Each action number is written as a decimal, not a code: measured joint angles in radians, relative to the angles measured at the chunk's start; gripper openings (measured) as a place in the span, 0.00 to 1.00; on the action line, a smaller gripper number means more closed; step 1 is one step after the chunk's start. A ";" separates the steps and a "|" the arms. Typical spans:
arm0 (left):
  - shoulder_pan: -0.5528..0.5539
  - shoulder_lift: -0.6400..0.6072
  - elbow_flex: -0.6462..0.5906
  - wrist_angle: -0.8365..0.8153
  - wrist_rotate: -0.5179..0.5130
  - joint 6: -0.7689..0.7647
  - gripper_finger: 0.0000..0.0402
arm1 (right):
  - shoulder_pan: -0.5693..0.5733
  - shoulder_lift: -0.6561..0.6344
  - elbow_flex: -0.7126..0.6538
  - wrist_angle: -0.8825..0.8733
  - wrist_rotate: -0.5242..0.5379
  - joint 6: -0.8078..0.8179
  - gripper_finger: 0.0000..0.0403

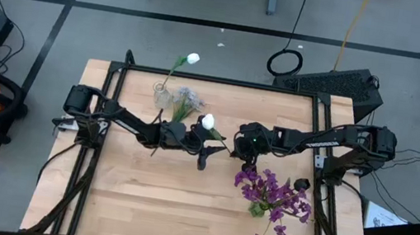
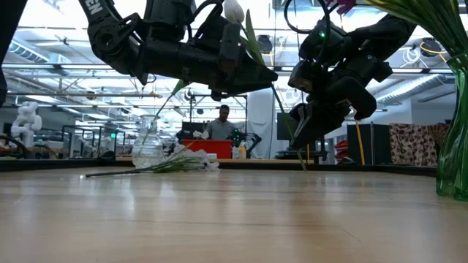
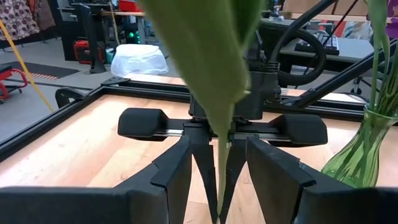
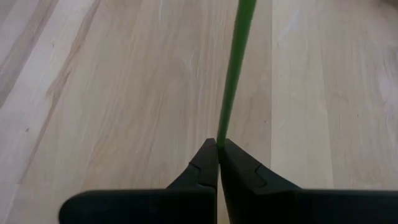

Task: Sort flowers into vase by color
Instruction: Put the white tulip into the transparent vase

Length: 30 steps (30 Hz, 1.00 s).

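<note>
**A:** Start wide. What's on the table (image 1: pixel 138 207)?

**B:** The vase of purple flowers (image 1: pixel 269 195) stands near the right edge. A clear vase (image 1: pixel 162 94) at the back holds one white tulip (image 1: pixel 193 59), and a grey-blue cluster (image 1: pixel 189 98) lies just beside it. Both arms meet over the middle.

**A:** And the claws?

**B:** The right gripper (image 4: pixel 217 149) is pinched tight on the green stem (image 4: pixel 235 62) of a second white tulip (image 1: pixel 208 121), which is held up off the wood. The left gripper (image 1: pixel 211 141) faces it. Its jaws stand partly apart on either side of that stem, and I see no pinch there. It looks like a hand-over, with the right claw carrying the flower.

**A:** How will the flower behave?

**B:** I'd guess it's very light and a bit springy. The stalk is thin and smooth, so it could pivot or slide in a two-finger pinch. The bud puts most of the weight at the top, and the long leaf (image 3: pixel 205 56) may catch on a rim.

**A:** Where's best to hold it?

**B:** On bare stalk, clear of the leaf and bud. The hold should be high enough to stop the head swinging, but leave free stem below to go into the neck. White belongs with white, so I'd take it to the clear vase. That neck looks narrow, so the stem needs to hang close to upright.
</note>
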<state>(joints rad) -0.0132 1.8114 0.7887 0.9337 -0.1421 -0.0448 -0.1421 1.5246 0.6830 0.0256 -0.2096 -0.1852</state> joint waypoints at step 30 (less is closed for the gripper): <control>0.000 0.000 -0.001 0.026 -0.002 0.032 0.06 | 0.000 0.000 0.000 0.000 0.004 0.009 0.00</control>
<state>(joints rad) -0.0132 1.8114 0.7879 0.9596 -0.1441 -0.0125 -0.1422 1.5246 0.6830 0.0254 -0.2056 -0.1764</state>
